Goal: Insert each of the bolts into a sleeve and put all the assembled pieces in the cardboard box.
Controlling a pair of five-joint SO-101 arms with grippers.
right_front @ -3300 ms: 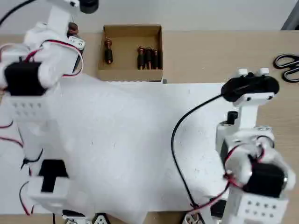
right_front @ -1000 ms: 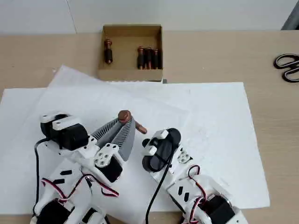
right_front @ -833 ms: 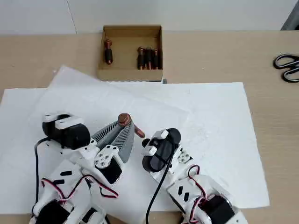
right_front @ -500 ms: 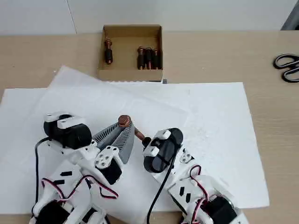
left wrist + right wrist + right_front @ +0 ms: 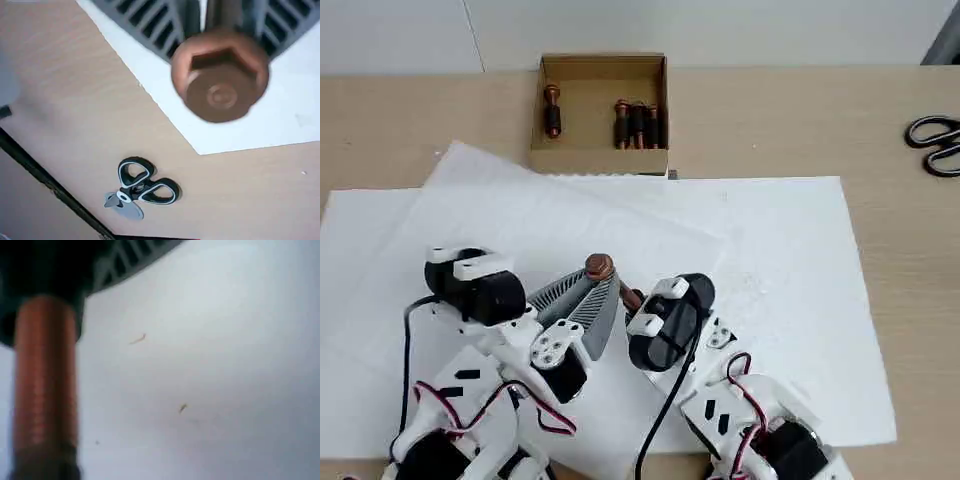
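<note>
Your left claw (image 5: 597, 278) is gripping a bolt (image 5: 599, 266) between its grey fingers (image 5: 145, 20), and the hex head is sticking out past their tips. It is hanging over the paper (image 5: 770, 260), on the near side of the table (image 5: 770, 110). Your right claw (image 5: 47, 287) is sitting just beside it and is closed on a black sleeve (image 5: 45, 375). The bolt's shank is running from the left fingers to the sleeve. The box (image 5: 603, 160) is standing at the far edge of the paper, well apart from both claws. Four assembled pieces are lying in it: seen from above, one (image 5: 552, 108) is near the left wall and three (image 5: 638, 123) are lying together at the right. Scissors (image 5: 932, 143) are lying at the table's right edge.
</note>
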